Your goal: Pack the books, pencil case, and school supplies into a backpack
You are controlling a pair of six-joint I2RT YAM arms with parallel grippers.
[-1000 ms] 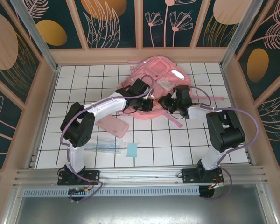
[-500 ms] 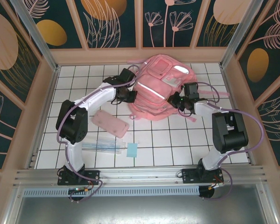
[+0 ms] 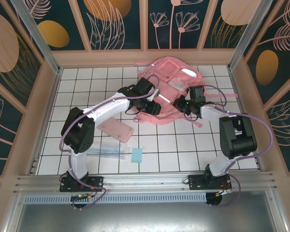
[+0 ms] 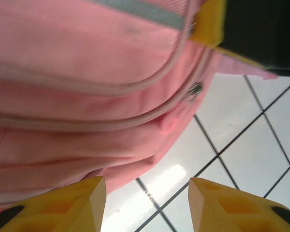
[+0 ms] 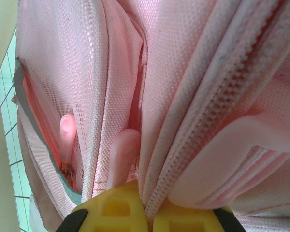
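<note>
Nearest the arm bases: the light-blue pad (image 3: pixel 137 155) lies flat on the white tiled table (image 3: pixel 208 145), a little left of centre.
Just left of that: the clear packet of sticks (image 3: pixel 105 151) lies lengthwise across the tiles. Its right end is close to the light-blue pad, and I cannot tell whether they touch.
One row farther: the pencil case (image 3: pixel 116 129) lies flat and slanted, near the backpack's near left corner but apart from it.
Mid-table, left: the left gripper (image 4: pixel 145 186) is released. Its yellow fingers (image 4: pixel 82 198) are spread with nothing between them, at the backpack's near edge with bare tile beyond.
Mid-table, right: the right gripper (image 5: pixel 146 212) is clenched on the backpack, pinching pink fabric beside a zipper seam on its right side.
Far middle: the backpack (image 3: pixel 171 84) lies on the tiles with a shiny strip facing up and straps trailing to the right.
</note>
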